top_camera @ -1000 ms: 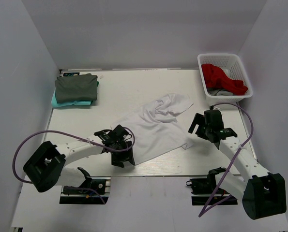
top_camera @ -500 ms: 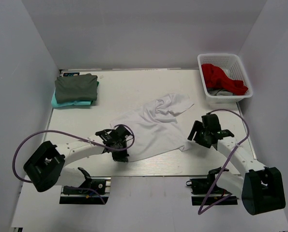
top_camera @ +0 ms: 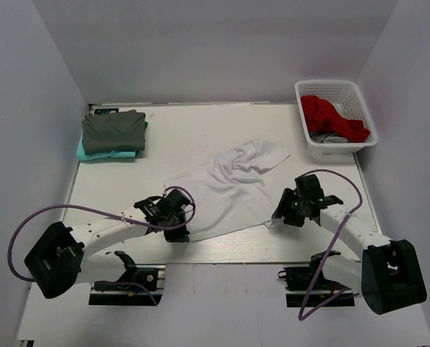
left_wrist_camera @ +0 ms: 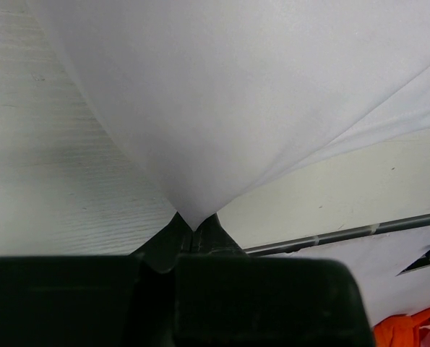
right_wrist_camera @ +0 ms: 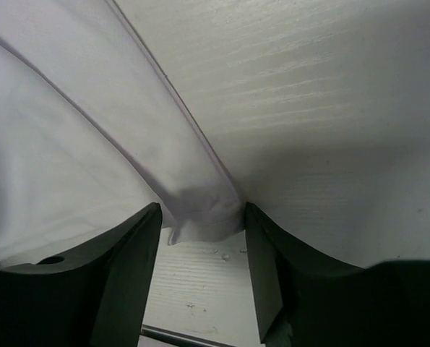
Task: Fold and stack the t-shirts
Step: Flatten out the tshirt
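White cloth, seemingly limp and light: the t-shirt lies crumpled on the table, its near left corner clenched in the left claw. The right claw stands parted astride the near right hem corner, probably the surest hold.

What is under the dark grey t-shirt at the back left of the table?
A teal t-shirt, only its left and near edges showing beneath the dark grey t-shirt. The rest of it is covered.
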Tool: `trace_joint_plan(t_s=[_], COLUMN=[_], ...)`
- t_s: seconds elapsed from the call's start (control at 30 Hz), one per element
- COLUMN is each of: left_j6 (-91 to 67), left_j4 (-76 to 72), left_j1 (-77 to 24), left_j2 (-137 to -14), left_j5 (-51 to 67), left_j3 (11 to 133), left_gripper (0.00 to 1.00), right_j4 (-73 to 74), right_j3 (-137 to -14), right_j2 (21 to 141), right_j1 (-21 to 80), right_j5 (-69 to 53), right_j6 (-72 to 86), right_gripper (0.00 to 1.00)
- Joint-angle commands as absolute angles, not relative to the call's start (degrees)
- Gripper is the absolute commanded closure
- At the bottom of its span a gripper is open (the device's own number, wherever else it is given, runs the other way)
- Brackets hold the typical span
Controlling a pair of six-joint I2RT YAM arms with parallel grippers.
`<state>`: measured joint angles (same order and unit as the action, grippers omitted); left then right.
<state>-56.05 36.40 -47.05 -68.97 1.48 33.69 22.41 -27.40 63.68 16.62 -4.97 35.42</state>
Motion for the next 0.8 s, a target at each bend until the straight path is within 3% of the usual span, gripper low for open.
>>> trace_joint_plan(t_s=[0.0,0.07,0.13,0.2,0.23,0.3,0.47,0.77], left_j6=[-56.7,-56.7,-56.7,-56.7,-56.7,-56.7,-56.2,-44.9], left_j4=[35.0,34.1,34.1,34.1,34.1,34.1,36.4,41.2], left_j1=[-47.1,-47.1,-47.1,-47.1,-47.1,-47.1,-47.1,-47.1], left_j2=[-66.8,-66.8,-66.3,-66.3,-65.7,-65.1,-62.8,-58.6], left_j5=[1.5,2.1,2.1,2.1,1.6,1.0,-2.9,-25.8], left_j3=[32.8,32.3,32.3,32.3,32.3,31.7,34.1,63.8], left_gripper=[1.0,1.0,1.0,1.0,1.0,1.0,1.0,1.0], right_j4=[24.2,23.6,23.6,23.6,23.6,24.0,25.4,20.8], right_j3=[-25.9,-26.1,-26.6,-26.6,-26.7,-26.9,-28.6,-51.0], right_j2=[64.1,65.3,67.2,67.8,67.8,67.5,64.3,51.1], right_j1=[17.9,18.1,18.6,19.2,19.3,19.8,20.3,20.7], right_j5=[-5.4,-3.8,-2.6,-0.7,-0.3,2.2,5.4,15.8], right_j6=[37.2,37.9,38.9,40.7,41.6,42.2,39.2,30.0], right_gripper=[0.45,0.45,0.53,0.7,0.84,0.98,1.0,1.0])
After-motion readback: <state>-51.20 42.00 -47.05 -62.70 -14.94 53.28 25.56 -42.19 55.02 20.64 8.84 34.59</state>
